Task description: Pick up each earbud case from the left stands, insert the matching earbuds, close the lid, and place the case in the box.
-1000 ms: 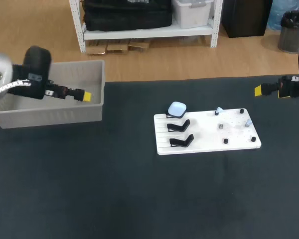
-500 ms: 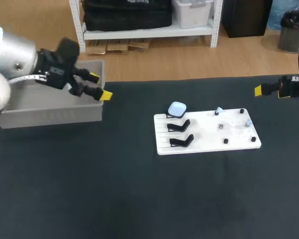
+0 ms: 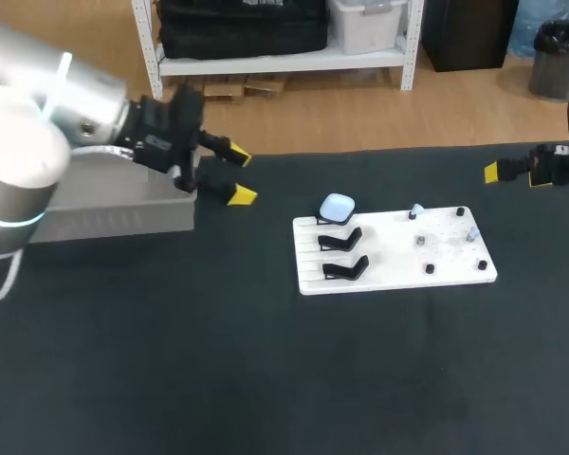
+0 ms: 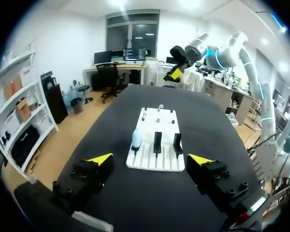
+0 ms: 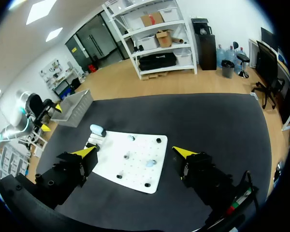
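A pale blue earbud case [image 3: 338, 207] rests on the rearmost of three black stands at the left end of a white board [image 3: 398, 256]. The other two stands [image 3: 342, 254] are bare. Small pale blue earbuds [image 3: 416, 211] sit among black pegs on the board's right half. My left gripper [image 3: 240, 175] hangs open and holds nothing, between the grey box [image 3: 123, 223] and the board. In the left wrist view the gripper [image 4: 150, 159] faces the board [image 4: 157, 121], with the case [image 4: 136, 139] ahead. My right gripper [image 3: 498, 172] is open at the far right, behind the board [image 5: 130, 159].
The grey box [image 5: 76, 101] stands at the table's back left corner, just behind my left arm. Dark table surface spreads wide in front of the board. My left arm [image 5: 34, 113] shows beyond the case [image 5: 97, 129] in the right wrist view.
My left arm has swung right from over the grey box, out across its right wall towards the board, its open fingers turning as it went. The right arm has kept still.
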Controlling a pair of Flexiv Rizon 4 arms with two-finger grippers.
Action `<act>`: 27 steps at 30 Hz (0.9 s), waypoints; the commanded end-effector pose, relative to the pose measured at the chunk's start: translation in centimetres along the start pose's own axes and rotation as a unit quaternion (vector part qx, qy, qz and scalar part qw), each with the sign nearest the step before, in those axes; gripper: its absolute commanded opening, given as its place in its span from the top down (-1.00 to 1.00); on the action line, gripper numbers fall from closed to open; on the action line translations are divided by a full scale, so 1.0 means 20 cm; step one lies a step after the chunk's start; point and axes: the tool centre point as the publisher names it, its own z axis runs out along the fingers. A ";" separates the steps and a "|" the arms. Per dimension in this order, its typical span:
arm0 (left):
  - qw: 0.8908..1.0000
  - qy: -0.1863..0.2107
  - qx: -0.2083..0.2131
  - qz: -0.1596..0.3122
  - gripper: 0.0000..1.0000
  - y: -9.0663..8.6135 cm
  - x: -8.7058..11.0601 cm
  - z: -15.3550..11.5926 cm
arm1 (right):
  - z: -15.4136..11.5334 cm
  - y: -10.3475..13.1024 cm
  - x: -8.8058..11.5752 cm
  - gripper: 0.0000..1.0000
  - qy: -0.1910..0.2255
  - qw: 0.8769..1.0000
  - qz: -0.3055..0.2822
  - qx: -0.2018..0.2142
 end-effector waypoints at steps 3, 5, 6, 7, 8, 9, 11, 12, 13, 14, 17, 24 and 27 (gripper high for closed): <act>0.999 -0.005 0.034 0.019 -1.00 0.03 -0.02 0.17 | 0.00 0.00 0.00 -1.00 0.000 1.000 0.000 0.001; 0.999 -0.006 0.031 0.023 -1.00 0.02 -0.02 0.20 | 0.00 0.00 0.00 -1.00 0.000 1.000 0.000 0.001; 0.999 -0.007 0.030 0.025 -1.00 0.02 -0.02 0.22 | 0.00 0.00 0.00 -1.00 0.000 1.000 0.000 0.001; 0.999 -0.008 0.030 0.026 -1.00 0.02 -0.02 0.24 | 0.00 0.00 0.00 -1.00 0.000 1.000 0.000 0.001; 0.999 -0.010 0.030 0.025 -1.00 0.01 -0.02 0.26 | 0.00 0.00 0.00 -1.00 0.000 1.000 0.000 0.001; 0.999 -0.012 0.029 0.022 -1.00 0.02 -0.01 0.28 | 0.00 0.00 0.00 -1.00 0.000 1.000 0.000 0.001; 0.999 -0.017 0.030 0.016 -1.00 0.03 0.00 0.32 | 0.00 0.00 0.00 -1.00 0.000 1.000 0.000 0.001; 0.999 -0.018 0.030 0.014 -1.00 0.03 0.00 0.34 | 0.00 0.00 0.00 -1.00 0.000 1.000 0.000 0.001; 0.999 -0.020 0.029 0.014 -1.00 0.04 0.01 0.37 | 0.00 0.00 0.00 -1.00 0.000 1.000 0.000 0.001; 0.999 -0.022 0.027 0.013 -0.96 0.05 0.01 0.39 | 0.00 0.00 0.00 -1.00 0.000 1.000 0.000 0.001; 0.999 -0.031 0.023 0.017 -0.84 0.07 0.01 0.44 | 0.00 0.00 0.00 -1.00 0.000 1.000 0.000 0.001; 0.998 -0.040 0.018 0.034 -0.54 0.09 0.03 0.51 | 0.00 0.00 0.00 -1.00 0.000 1.000 0.000 0.001; 0.998 -0.040 0.024 0.032 -0.44 0.10 0.04 0.55 | 0.00 0.00 0.00 -1.00 0.000 1.000 0.000 0.001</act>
